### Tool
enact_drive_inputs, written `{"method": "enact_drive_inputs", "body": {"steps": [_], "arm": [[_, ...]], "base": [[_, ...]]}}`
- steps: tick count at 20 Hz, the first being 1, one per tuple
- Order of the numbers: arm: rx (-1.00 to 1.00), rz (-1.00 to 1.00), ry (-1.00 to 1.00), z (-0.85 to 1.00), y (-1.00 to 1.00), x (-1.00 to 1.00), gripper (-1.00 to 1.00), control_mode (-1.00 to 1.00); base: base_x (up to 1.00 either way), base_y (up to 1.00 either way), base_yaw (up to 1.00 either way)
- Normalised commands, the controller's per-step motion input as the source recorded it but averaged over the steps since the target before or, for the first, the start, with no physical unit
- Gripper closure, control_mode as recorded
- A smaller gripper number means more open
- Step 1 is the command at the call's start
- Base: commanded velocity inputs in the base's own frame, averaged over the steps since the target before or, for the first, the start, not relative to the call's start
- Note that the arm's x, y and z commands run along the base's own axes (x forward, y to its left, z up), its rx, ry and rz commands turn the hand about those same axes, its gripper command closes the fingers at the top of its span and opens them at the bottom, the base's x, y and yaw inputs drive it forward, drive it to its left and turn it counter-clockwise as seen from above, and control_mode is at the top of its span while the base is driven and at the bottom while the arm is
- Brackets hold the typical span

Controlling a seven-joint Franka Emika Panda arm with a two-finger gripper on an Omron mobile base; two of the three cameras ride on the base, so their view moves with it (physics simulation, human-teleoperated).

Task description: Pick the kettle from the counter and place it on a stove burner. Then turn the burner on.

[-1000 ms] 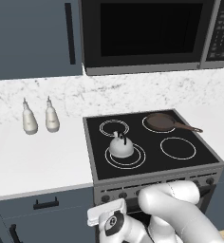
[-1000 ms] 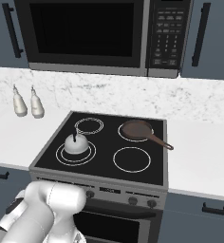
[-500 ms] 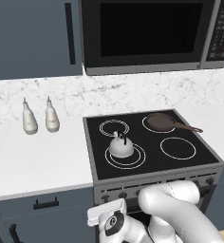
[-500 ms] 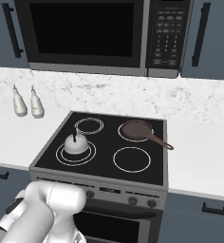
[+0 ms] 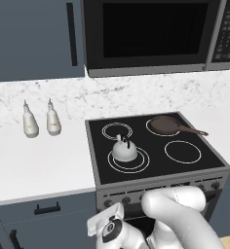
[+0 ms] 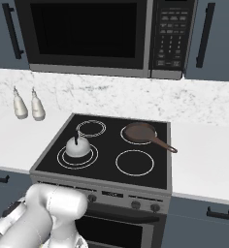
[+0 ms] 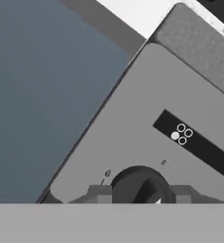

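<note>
The pale grey kettle [image 5: 124, 151] [image 6: 78, 147] stands upright on the stove burner [image 5: 143, 162] [image 6: 62, 157], the large double ring at the front left of the black cooktop. My gripper [image 7: 141, 193] is low in front of the stove's grey control panel [image 7: 180, 104]. Its two fingertips [image 7: 99, 193] press against either side of a dark round knob [image 7: 140, 182]. Beside the knob, a small burner diagram [image 7: 181, 135] has one filled dot. The hand [image 5: 109, 228] hangs below the panel's left end. The white counter [image 5: 39, 165] [image 6: 204, 155] runs on both sides of the stove.
A brown frying pan [image 5: 168, 125] [image 6: 141, 132] sits on the back right burner. Two cream bottles [image 5: 40, 121] [image 6: 28, 104] stand on the counter left of the stove. A microwave [image 5: 151, 34] hangs above. A blue-grey cabinet front [image 7: 42, 95] adjoins the panel.
</note>
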Motion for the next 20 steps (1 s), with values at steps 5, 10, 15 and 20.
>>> {"method": "enact_drive_inputs", "body": {"steps": [5, 10, 15, 20], "arm": [[-0.32, 0.01, 0.16, 0.0, 0.52, 0.0, 1.0, -1.0], [-0.28, 0.01, 0.15, 0.01, 0.53, 0.01, 1.0, -1.0], [-0.34, 0.04, 0.14, 0.0, 0.69, 0.01, 1.0, -1.0], [-0.3, 0.04, 0.12, 0.0, 0.63, 0.0, 1.0, -1.0]], "base": [[0.0, 0.0, 0.0], [0.0, 0.0, 0.0], [0.0, 0.0, 0.0], [0.0, 0.0, 0.0]]}}
